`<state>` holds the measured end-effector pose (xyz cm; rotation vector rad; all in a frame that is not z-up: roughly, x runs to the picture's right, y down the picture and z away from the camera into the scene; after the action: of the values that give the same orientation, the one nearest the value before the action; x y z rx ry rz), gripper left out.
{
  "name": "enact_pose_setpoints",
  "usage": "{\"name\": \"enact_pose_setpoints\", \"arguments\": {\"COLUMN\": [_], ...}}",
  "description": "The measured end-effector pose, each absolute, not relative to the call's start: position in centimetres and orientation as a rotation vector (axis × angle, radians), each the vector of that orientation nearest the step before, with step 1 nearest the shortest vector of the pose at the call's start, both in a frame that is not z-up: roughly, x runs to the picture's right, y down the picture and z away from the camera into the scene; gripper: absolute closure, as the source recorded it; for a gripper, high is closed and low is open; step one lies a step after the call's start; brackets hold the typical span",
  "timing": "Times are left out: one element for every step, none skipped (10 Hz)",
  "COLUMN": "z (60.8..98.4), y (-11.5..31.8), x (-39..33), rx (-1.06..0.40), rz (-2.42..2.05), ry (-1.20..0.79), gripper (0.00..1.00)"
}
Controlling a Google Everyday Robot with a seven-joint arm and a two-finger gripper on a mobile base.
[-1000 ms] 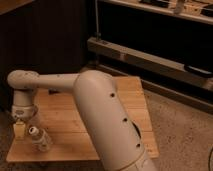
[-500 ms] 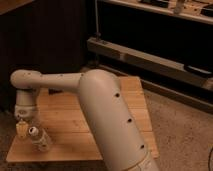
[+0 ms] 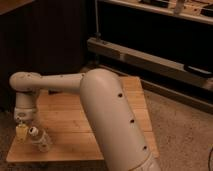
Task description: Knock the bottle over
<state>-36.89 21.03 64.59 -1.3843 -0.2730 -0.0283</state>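
Note:
The bottle (image 3: 40, 140) is small, clear and pale. Its white cap (image 3: 33, 131) points up and to the left. It sits near the front left corner of the wooden table (image 3: 70, 127) and stands upright. My gripper (image 3: 22, 132) hangs below the white wrist (image 3: 25, 107) just left of the bottle, right by its cap. I cannot tell whether it touches the bottle. The big white arm (image 3: 112, 115) reaches from the lower right across the table.
The table's left edge and front edge are close to the gripper. Behind the table a dark shelf unit with a long grey rail (image 3: 150, 62) stands. Carpeted floor (image 3: 185, 130) lies to the right.
The wrist and gripper have barely moved. The bottle stays in about the same place.

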Motion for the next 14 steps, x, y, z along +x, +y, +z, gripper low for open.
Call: {"name": "enact_pose_setpoints", "arguments": {"z": [64.5,64.4,64.3,64.2,64.2,64.2,64.2,64.1,64.1,64.0,64.0,63.9,63.9,63.9], "y": [21.1,21.3,21.4,21.5,21.5,21.4,21.4,21.4,21.5,21.6,21.6,21.6,21.6,21.5], "x": [-36.6,-36.2,-36.0,-36.2,-36.2,-36.1,-35.8,-35.7,-35.5,-35.5,-35.4,-35.3,-35.2,-35.1], "rx": [-1.384,-1.382,-1.380,-1.378,-1.376,-1.374,-1.373,-1.372,-1.369,-1.366,-1.366,-1.364,-1.361,-1.358], "rz": [-0.031,-0.035,-0.035,-0.033,-0.030,-0.027,-0.027,-0.027,-0.027,-0.024,-0.023,-0.023,-0.020,-0.017], "ry": [-0.272,-0.271,-0.273,-0.276,-0.277,-0.277,-0.276,-0.275,-0.277,-0.280,-0.281,-0.281,-0.283,-0.285], "gripper": [1.00,1.00,1.00,0.99,0.96,0.88,0.76,0.73,0.72,0.72,0.72,0.72,0.72,0.72]}}
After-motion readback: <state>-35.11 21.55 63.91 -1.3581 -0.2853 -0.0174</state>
